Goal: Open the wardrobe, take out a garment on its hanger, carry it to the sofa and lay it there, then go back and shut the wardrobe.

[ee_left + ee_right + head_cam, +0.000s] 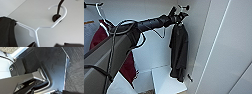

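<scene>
Left gripper (178, 15) is up at the hanger (50, 26) of the black garment (179, 52); it's open, not gripping yet. I'd close the gripper on the hanger first.

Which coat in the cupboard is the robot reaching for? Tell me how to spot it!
Look inside the open white wardrobe, toward its right-hand side. The long black garment hangs there on a thin white hanger, just below the robot's left tool. The other garment, off to the left, is dark red, so pick the black one.
</scene>
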Available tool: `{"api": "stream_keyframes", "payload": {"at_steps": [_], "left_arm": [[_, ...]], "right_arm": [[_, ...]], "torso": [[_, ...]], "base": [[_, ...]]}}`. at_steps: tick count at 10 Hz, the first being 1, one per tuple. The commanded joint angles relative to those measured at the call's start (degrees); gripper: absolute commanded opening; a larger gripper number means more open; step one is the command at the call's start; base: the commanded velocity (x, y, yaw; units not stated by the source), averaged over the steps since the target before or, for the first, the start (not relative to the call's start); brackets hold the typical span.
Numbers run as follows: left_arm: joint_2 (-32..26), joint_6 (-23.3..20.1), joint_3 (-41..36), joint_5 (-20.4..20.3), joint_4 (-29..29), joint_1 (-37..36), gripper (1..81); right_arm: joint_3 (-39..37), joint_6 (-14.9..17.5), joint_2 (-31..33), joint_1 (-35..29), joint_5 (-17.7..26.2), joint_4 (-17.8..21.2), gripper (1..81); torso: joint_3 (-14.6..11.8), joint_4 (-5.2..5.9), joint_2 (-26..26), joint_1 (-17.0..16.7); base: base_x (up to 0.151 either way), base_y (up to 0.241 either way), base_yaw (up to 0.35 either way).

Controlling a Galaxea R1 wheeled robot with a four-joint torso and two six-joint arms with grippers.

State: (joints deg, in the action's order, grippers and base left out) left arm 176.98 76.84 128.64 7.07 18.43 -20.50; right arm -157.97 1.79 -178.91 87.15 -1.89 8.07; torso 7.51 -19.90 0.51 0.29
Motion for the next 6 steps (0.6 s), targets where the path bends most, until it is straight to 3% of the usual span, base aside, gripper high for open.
{"api": "stream_keyframes", "payload": {"at_steps": [1,3,6], "left_arm": [[0.0,0.2,0.1,-1.9,0.8,-11.6,81.1],[-0.3,0.2,-0.9,-5.2,0.8,-11.7,81.1],[-1.6,0.2,-2.4,-5.3,0.5,-11.4,81.1]], "right_arm": [[0.2,0.0,-0.5,-1.8,3.6,0.5,81.1],[0.2,0.0,-0.5,-1.7,3.6,0.6,81.1],[0.2,0.0,-0.5,-1.7,3.6,0.5,81.1]], "torso": [[0.0,0.0,0.0,0.0],[0.0,0.0,0.0,0.0],[0.0,0.0,0.0,0.0]], "base": [[0.0,0.0,0.0],[0.0,0.0,0.0],[0.0,0.0,0.0]]}}
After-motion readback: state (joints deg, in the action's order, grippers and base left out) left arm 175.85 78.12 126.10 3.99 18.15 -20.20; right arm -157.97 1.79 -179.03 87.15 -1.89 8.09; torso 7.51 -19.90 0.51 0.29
